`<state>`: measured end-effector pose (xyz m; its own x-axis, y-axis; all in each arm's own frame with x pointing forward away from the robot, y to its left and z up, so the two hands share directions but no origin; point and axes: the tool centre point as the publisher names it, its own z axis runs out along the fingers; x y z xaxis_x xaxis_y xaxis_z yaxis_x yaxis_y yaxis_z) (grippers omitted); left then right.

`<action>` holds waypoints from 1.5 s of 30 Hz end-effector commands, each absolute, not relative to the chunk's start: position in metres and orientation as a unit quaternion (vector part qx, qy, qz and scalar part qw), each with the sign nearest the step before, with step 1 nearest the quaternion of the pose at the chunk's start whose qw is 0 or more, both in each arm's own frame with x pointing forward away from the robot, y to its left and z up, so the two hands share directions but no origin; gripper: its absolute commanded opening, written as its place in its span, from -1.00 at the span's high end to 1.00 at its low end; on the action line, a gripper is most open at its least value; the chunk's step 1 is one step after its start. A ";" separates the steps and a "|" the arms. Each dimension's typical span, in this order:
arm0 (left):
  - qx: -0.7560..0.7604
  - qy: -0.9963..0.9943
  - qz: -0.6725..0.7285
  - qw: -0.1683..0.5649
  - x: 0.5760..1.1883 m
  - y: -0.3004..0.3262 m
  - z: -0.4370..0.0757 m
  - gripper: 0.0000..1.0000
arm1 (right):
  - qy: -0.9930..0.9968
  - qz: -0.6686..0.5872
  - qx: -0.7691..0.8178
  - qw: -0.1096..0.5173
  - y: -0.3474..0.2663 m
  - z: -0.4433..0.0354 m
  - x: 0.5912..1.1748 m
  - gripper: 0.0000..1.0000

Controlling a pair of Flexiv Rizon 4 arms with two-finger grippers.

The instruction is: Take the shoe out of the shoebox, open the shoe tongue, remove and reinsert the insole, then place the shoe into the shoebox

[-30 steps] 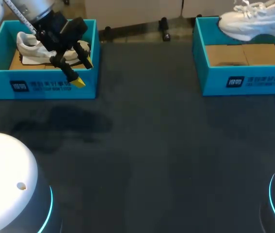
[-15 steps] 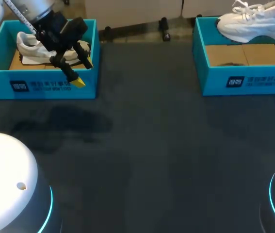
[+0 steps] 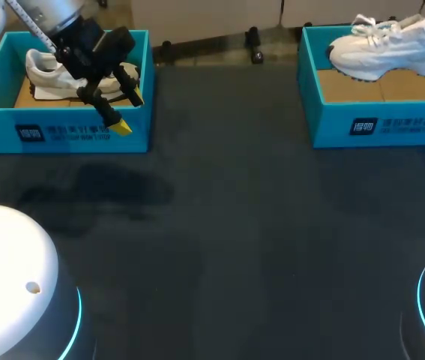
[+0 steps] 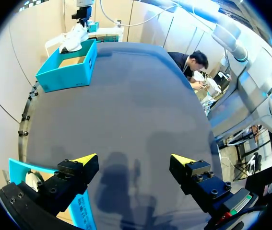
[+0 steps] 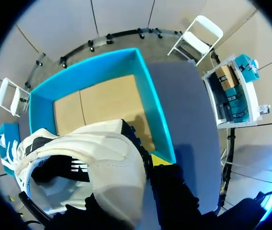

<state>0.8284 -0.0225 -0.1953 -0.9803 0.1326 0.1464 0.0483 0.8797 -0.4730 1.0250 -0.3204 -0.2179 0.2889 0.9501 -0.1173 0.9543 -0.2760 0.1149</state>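
So my right gripper is clamped on the heel end of the white shoe. I only see one yellow tip beside the heel, and the other is hidden by the shoe, but it hangs in the air, so I'd call that a hold. The shoe is above the right shoebox, up at 1 o'clock in the head view, with its sole off the cardboard floor.

It looks to me like the lowering-in step. What I'd watch:
- Keep the squeeze steady, since a heel-only grip lets the toe sag.
- Get the sole down into the right shoebox before letting go.
- Keep it level so the toe doesn't catch the box wall.

The long axis runs 9 to 3, toe toward 9, heel toward 3, sole down and laces up.

My left gripper is spread wide and holding nothing, parked over the left shoebox at 11 o'clock, which has another shoe in it.
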 end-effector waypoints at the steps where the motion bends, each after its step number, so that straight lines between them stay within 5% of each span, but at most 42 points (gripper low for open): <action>1: -0.047 -0.966 0.240 0.087 0.827 -0.022 -0.195 -1.00 | 0.599 -0.004 0.797 0.077 -0.325 -0.227 1.021 1.00; 45: -0.047 -0.966 0.240 0.087 0.827 -0.022 -0.195 -1.00 | 0.603 -0.040 0.793 0.080 -0.351 -0.317 1.041 1.00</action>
<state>0.8283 -0.0226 -0.1954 -0.9803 0.1326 0.1464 0.0484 0.8797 -0.4730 1.0360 -0.3505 -0.3106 0.2695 0.9488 -0.1649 0.9623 -0.2588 0.0836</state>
